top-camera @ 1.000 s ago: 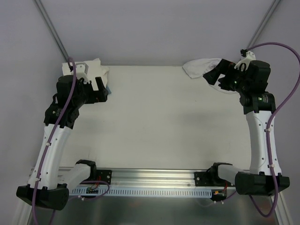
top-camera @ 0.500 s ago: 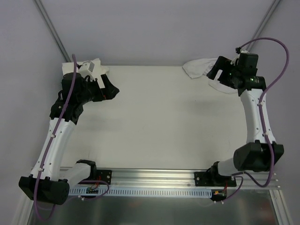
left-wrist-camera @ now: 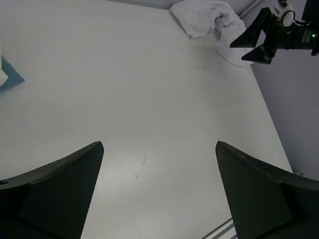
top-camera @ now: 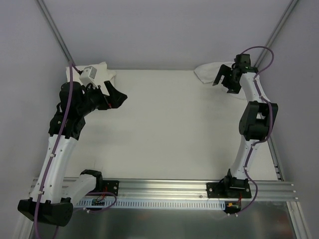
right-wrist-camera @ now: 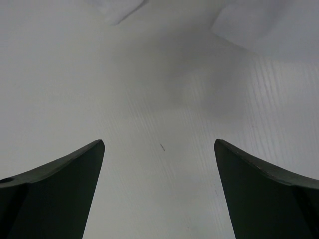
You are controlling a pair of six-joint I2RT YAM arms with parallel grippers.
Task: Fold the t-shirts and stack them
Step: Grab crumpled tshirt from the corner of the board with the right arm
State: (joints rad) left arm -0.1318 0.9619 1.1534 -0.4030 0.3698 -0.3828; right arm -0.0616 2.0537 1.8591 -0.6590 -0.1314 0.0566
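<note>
since half a second ago my right arm has drawn in and sunk lower, carrying the right gripper (top-camera: 224, 79) closer to the far right corner of the table (top-camera: 169, 129). its fingers stand well apart and hold nothing. seen from the left wrist it hangs just beside the crumpled white t-shirts (top-camera: 207, 72) heaped in that corner; i cannot tell whether it touches the cloth. the left gripper (top-camera: 115, 94) has turned slightly. it hovers over the far left of the table, fingers spread wide and empty, pointing toward the middle. behind it, in the far left corner, lies a second white bundle (top-camera: 105, 73). a small teal item (left-wrist-camera: 10, 74) rests flat at the left edge of the left wrist view.
</note>
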